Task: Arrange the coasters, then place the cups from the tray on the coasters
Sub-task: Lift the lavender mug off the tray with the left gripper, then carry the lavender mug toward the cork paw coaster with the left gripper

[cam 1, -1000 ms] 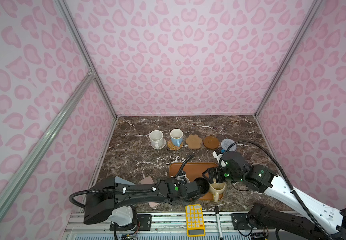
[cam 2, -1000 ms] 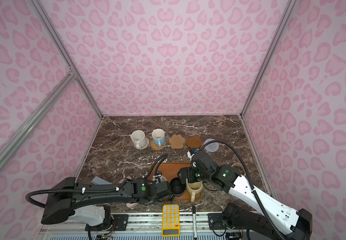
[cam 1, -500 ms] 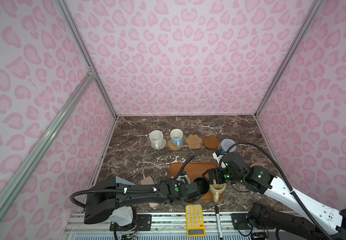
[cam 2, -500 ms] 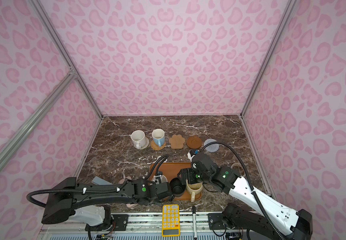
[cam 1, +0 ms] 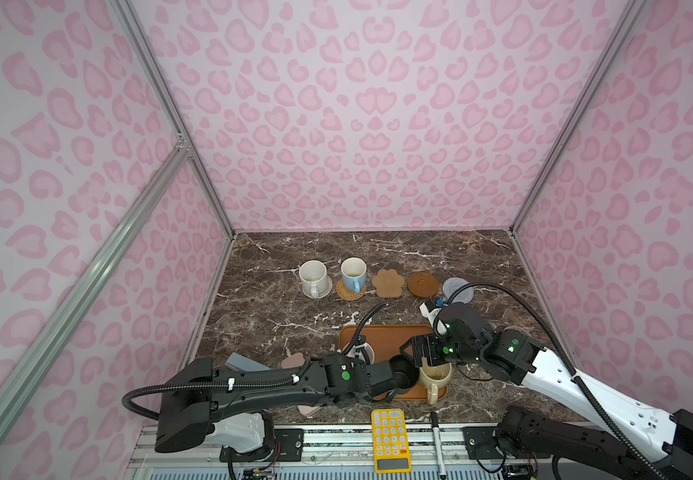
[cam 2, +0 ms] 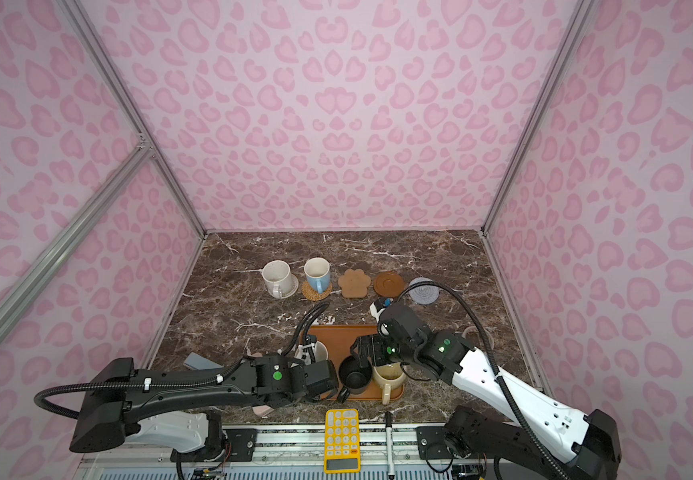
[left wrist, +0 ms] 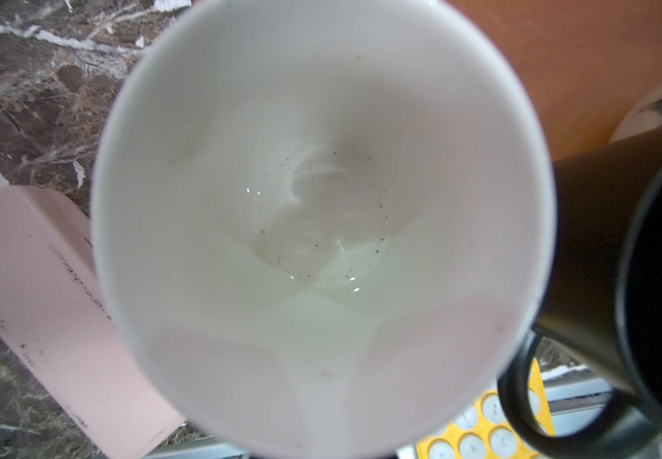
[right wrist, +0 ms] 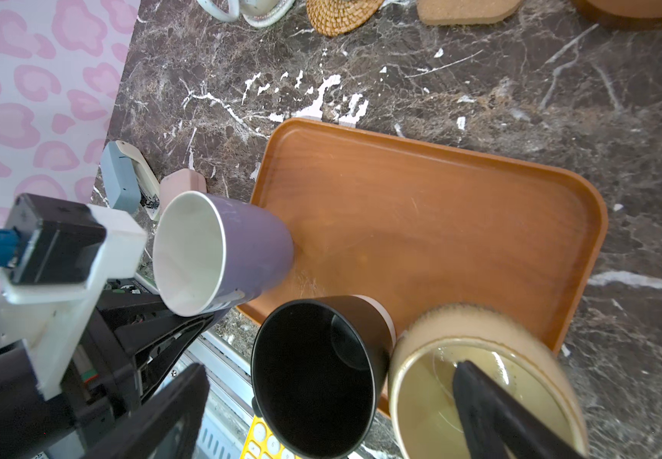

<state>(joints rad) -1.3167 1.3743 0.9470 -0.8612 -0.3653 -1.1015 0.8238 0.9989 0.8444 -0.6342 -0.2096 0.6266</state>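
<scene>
lavender cup (right wrist: 250, 246) in left gripper; black cup (right wrist: 313, 377), cream cup (right wrist: 420, 389) in orange tray (right wrist: 440, 198)

A dark brown marble tabletop (cam 1: 278, 316), veined in white, forms the floor of the cell. Pale pink walls (cam 1: 374, 137) printed with darker pink heart-like spots rise behind it and on both sides. They meet above its rear corners at aluminium posts (cam 1: 557, 137), and a ribbed metal rail (cam 1: 336, 437) runs along its near edge. The light is soft and even.
</scene>
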